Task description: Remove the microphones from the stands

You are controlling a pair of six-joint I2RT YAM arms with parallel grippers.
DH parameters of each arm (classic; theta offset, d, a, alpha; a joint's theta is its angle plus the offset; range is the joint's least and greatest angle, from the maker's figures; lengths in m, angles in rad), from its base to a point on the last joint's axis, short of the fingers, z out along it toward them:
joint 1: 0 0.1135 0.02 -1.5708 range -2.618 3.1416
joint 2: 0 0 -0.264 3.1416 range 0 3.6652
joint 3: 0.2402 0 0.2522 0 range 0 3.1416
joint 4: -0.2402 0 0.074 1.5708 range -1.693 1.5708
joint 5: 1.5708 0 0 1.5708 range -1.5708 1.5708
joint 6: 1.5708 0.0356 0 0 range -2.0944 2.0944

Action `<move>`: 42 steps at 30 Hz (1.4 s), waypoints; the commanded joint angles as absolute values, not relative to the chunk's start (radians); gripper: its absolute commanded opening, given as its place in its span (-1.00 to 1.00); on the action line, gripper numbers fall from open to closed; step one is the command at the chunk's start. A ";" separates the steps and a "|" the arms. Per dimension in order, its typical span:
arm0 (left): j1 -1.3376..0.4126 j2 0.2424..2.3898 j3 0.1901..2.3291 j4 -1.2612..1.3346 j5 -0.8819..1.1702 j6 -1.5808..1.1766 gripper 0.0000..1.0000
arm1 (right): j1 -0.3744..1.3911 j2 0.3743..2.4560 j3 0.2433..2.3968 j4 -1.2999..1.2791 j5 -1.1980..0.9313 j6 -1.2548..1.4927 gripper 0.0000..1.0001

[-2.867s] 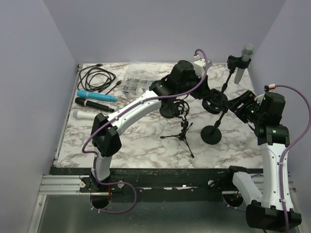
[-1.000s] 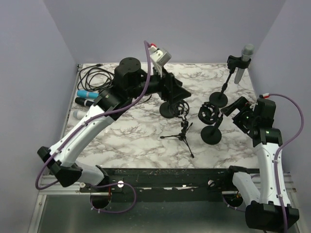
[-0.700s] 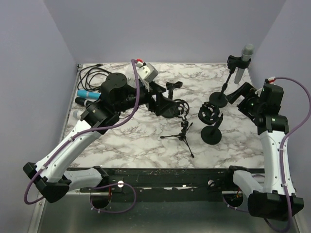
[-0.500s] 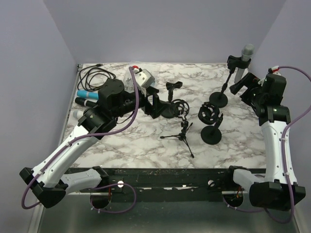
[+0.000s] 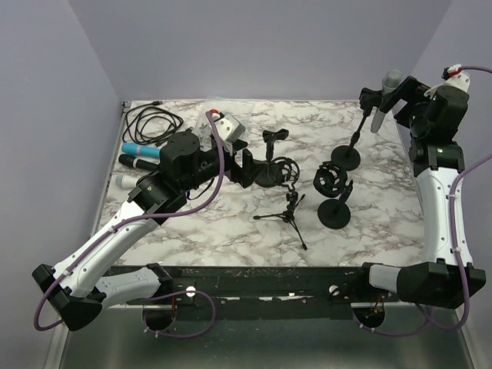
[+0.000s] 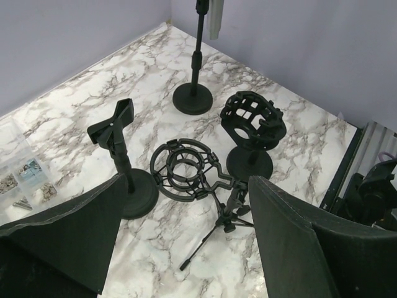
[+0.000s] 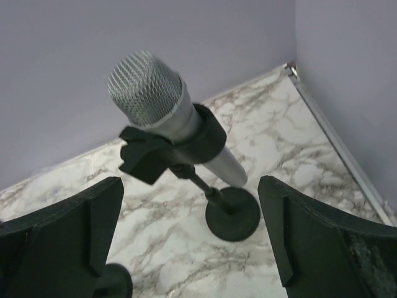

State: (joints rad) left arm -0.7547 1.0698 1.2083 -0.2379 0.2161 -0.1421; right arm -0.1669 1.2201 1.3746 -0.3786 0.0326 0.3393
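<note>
Right hand [image 7: 191,205] spread wide, gripping nothing, aimed over the far right corner of the counter [image 7: 298,149]. Straight ahead, framed between its two fingers: the stand [image 7: 197,182], round base [image 7: 232,214] planted low, clip [image 7: 152,155] on top. Seated in that clip, tilted with its head toward the left finger: the microphone [image 7: 177,118]. Probably rigid and moderately heavy, with a smooth barrel [image 7: 223,164] liable to slip. Mesh grille [image 7: 142,84] dent-prone, better left alone. Best taken across the body just under the grille, then drawn up out of the clip. Left hand [image 6: 186,233] also agape and empty, with the microphone far beyond it.
</note>
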 commanded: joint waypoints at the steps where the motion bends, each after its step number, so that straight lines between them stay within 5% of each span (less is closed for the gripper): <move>1: -0.759 1.046 1.204 -0.202 0.163 -0.134 0.62 | -0.166 1.298 1.472 -0.238 0.045 0.237 0.96; 9: -0.759 1.061 1.203 -0.203 0.165 -0.138 0.62 | -0.166 1.377 1.541 -0.159 0.006 0.170 0.74; 18: -0.759 1.077 1.210 -0.212 0.175 -0.131 0.62 | -0.139 1.493 1.617 -0.173 -0.052 0.116 0.75; 30: -0.759 1.079 1.213 -0.221 0.170 -0.123 0.62 | 0.020 1.541 1.613 -0.179 0.290 -0.030 0.46; 42: -0.759 1.093 1.213 -0.225 0.166 -0.120 0.62 | 0.020 1.544 1.592 -0.171 0.358 -0.040 0.27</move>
State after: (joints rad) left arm -0.7551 1.0863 1.2076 -0.2260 0.1856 -0.1345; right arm 0.0189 1.5402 1.6127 -0.1825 0.3103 -0.0273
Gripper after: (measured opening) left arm 0.806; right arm 0.657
